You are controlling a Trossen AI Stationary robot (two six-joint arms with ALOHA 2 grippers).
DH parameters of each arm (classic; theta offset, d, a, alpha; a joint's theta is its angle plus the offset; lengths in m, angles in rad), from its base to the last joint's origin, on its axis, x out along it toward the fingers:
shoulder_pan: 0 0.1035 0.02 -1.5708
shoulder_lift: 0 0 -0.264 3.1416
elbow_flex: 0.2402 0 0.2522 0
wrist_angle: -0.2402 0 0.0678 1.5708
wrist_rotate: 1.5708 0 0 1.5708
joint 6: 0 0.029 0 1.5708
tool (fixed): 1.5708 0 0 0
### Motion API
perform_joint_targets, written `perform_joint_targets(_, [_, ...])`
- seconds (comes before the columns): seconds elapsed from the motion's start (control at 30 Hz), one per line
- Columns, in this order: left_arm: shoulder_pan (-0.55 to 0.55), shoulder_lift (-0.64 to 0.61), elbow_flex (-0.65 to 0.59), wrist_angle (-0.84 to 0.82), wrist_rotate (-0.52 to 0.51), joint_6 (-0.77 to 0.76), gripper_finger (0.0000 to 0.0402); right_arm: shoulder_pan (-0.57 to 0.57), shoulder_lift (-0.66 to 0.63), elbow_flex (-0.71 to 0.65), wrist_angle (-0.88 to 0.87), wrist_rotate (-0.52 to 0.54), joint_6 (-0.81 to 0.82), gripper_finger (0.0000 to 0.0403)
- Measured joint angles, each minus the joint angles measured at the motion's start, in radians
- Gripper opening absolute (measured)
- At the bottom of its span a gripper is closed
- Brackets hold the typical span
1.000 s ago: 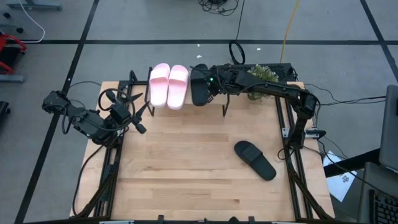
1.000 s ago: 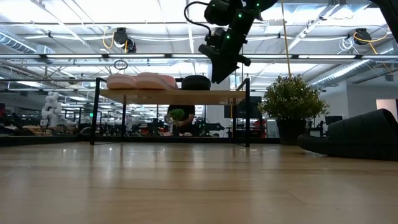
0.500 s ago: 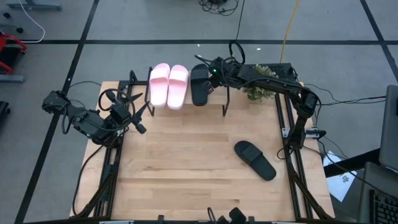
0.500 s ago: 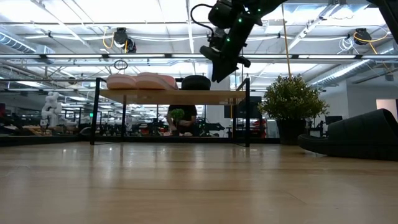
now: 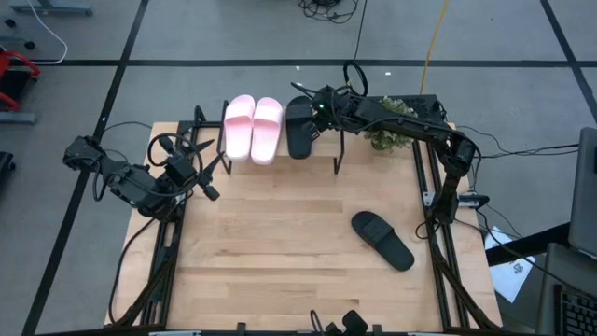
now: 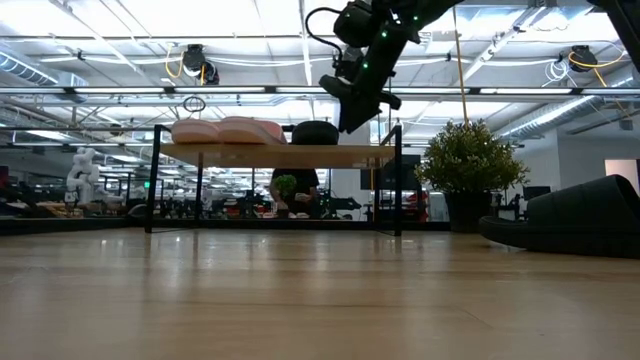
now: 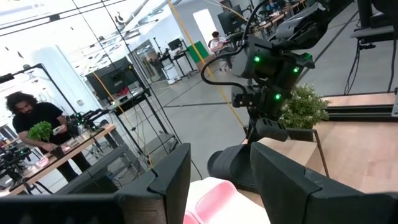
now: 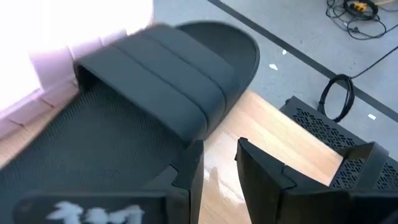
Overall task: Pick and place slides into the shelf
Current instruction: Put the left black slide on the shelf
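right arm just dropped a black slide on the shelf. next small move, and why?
Probably lift the right gripper clear of the shelf and swing toward the last black slide lying on the tabletop. Its fingers look open and empty beside the shelved black slide, and the pink pair is already up there.

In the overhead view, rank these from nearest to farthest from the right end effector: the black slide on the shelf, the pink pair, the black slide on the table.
1. Black slide on the shelf: right beside the right end effector.
2. Pink pair: farther along the shelf, past that slide.
3. Black slide on the table: down on the tabletop, farthest.
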Motion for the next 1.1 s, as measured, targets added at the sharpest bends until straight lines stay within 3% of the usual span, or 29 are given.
perform_joint_targets(1.1, [0.0,0.0,0.0,0.0,0.0,0.011,0.0175,0.0,0.008,0.0,0.078,-0.056,0.034,0.0084])
